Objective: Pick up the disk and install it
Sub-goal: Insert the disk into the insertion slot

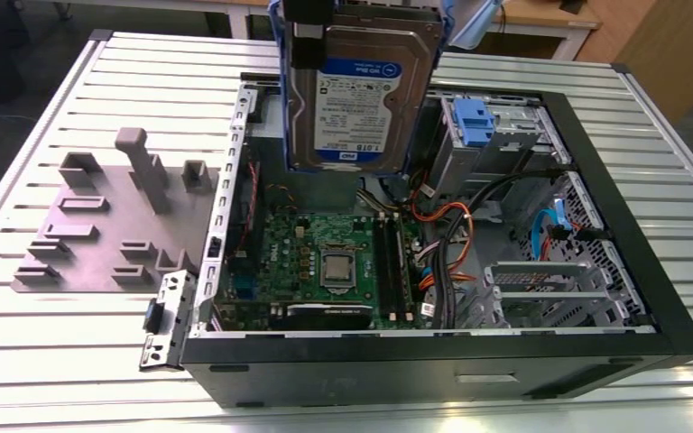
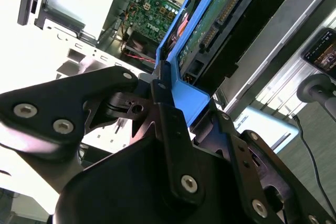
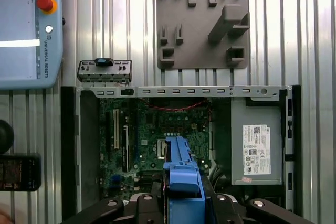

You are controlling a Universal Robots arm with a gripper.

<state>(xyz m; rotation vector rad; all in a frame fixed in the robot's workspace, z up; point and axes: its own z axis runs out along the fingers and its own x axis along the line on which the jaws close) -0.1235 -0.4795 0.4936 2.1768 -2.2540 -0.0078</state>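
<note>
In the exterior view, a grey moulded plastic fixture plate (image 1: pixel 112 230) lies on the ribbed aluminium table (image 1: pixel 46 370), at nine o'clock from the open black desktop computer case (image 1: pixel 443 365). At twelve o'clock over the green motherboard (image 1: pixel 322 262) hangs the disk (image 1: pixel 359 99), a silver hard drive in a bright blue carrier, upright, label facing out. In the second wrist view, the black gripper (image 2: pixel 181 95) is clamped on the carrier's end. Orange and black cables (image 1: pixel 443 221) sit at three o'clock.

A white-and-blue printed label (image 1: pixel 360 101) was borne by the disk (image 1: pixel 368 43). In the first wrist view, a white sticker (image 3: pixel 256 149) with barcodes and fine print was seen on the power supply (image 3: pixel 256 111), and a line of dark lettering (image 3: pixel 48 56) was printed along the pendant (image 3: pixel 23 59).
</note>
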